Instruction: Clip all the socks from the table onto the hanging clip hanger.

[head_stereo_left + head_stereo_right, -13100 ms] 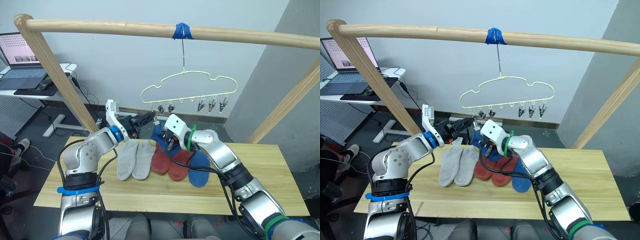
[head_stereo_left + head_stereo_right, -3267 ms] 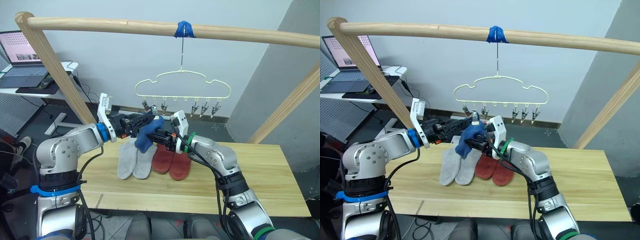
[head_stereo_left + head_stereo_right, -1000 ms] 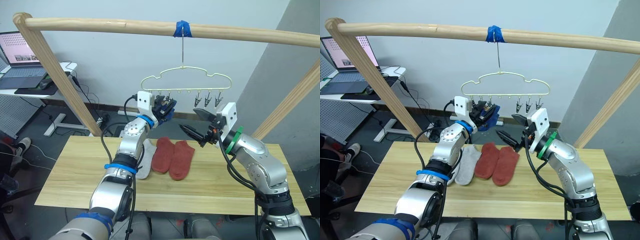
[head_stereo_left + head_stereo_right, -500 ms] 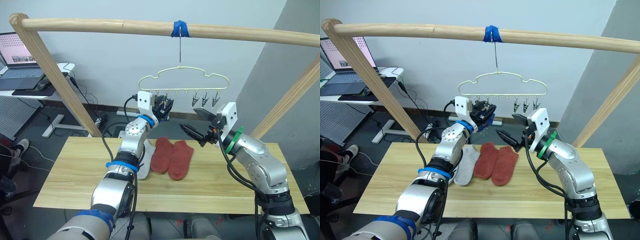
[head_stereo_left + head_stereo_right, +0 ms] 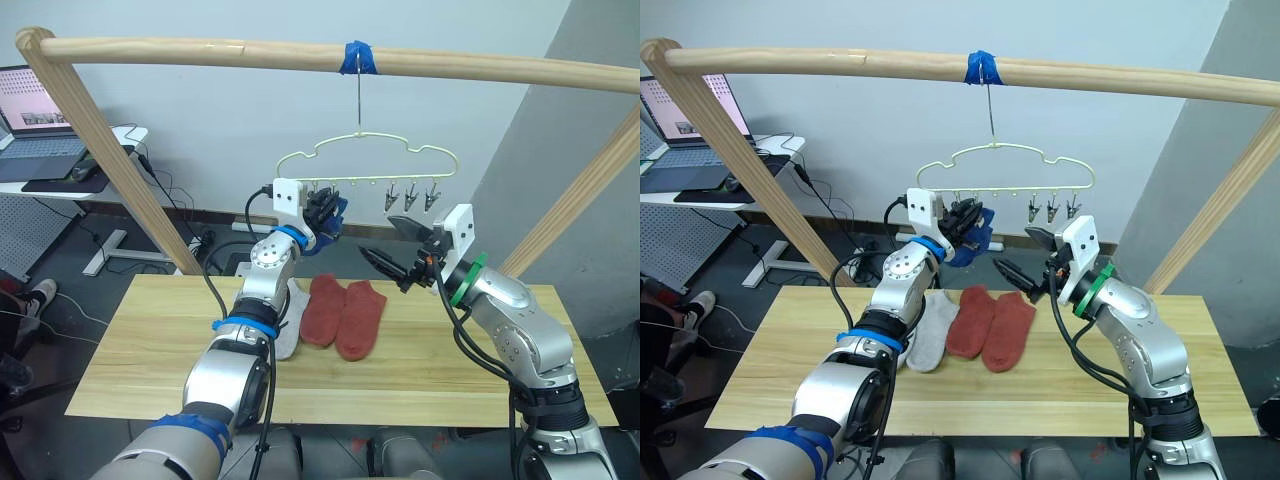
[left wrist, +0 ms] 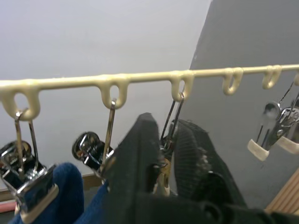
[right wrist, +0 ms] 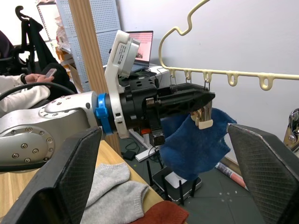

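The pale yellow clip hanger (image 5: 366, 163) hangs by its hook from the taped pole. My left gripper (image 5: 327, 209) is raised to its left clips, and its black fingers (image 6: 140, 154) are shut on one metal clip (image 6: 164, 158). A blue sock (image 7: 196, 142) hangs from the clips just beside and below those fingers. On the table (image 5: 140, 345) lie two rust red socks (image 5: 345, 310) and light grey socks (image 7: 114, 189), partly hidden behind my left arm. My right gripper (image 5: 377, 237) hovers open and empty to the right, level with the hanger's underside.
A thick wooden pole frame (image 5: 200, 50) spans overhead, with slanted posts at both sides. Three free clips (image 5: 408, 197) hang at the hanger's right. A desk with a laptop (image 5: 25, 100) stands at the back left, and a seated person (image 7: 21, 84) is beside it.
My left gripper's fingers have closed in on the clip at the hanger. The right arm has moved up and to the right, and the blue socks are gone from the table.
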Controlling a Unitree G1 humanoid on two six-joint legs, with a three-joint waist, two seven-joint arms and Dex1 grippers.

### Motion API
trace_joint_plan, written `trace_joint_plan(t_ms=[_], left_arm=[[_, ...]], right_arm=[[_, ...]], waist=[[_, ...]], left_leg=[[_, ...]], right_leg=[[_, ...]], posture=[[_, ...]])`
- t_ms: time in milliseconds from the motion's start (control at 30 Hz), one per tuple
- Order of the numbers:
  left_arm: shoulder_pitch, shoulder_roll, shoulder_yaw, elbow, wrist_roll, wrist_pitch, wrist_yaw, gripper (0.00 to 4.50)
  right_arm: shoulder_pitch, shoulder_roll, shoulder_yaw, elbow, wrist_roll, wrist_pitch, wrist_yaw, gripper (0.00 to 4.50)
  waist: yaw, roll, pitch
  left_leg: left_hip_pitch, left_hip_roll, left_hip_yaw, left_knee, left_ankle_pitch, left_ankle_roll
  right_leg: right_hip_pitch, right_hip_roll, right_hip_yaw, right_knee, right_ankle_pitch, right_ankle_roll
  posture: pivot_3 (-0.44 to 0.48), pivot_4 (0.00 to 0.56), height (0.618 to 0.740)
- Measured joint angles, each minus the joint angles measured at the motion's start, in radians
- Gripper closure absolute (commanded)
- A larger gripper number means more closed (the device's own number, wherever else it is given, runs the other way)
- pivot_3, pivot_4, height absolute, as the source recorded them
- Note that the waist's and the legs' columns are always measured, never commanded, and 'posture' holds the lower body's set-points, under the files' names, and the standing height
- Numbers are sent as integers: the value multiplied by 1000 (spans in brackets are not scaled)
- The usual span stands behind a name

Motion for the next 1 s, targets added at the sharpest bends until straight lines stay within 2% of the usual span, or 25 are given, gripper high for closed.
trace_joint_plan(t_ms=[200,333,500,700,867,967,1000], left_arm=[[6,0,2,-18,-1,20,-23,4481],[46,2,3,-117,-25,120,-61,4481],[110,54,12,-364,-125,436,-130,4481],[180,199,92,-676,-339,929,-185,4481],[206,196,194,-785,-480,1148,-126,4481],[216,173,244,-820,-568,1263,-84,4500],[216,166,257,-822,-587,1289,-72,4500]], right_arm=[[0,11,13,9,-10,0,-2,0],[-10,10,96,175,-136,2,-49,0],[-78,80,163,498,-253,-33,-80,0],[-222,172,229,940,-398,-158,-98,0],[-261,204,254,1149,-480,-272,-110,0],[-278,210,249,1211,-504,-328,-104,557],[-278,213,247,1223,-512,-345,-99,887]], waist=[[0,0,0],[-1,0,0],[-12,1,0],[-27,1,0],[-13,1,1],[-2,1,1],[-2,1,1]], left_leg=[[0,0,0,0,0,0],[1,0,0,1,0,0],[2,1,0,0,0,0],[4,1,-1,0,0,0],[4,1,-2,1,0,0],[7,1,-2,1,0,0],[8,1,-1,1,0,0]], right_leg=[[0,0,0,0,0,0],[1,0,0,1,0,0],[1,0,0,3,0,0],[2,1,0,5,0,-1],[3,0,-1,5,0,0],[6,0,-1,5,0,0],[6,0,-1,5,0,0]], posture=[[-61,107,740],[-44,113,740],[-23,118,740],[27,125,740],[36,126,740],[36,126,740],[36,126,740]])
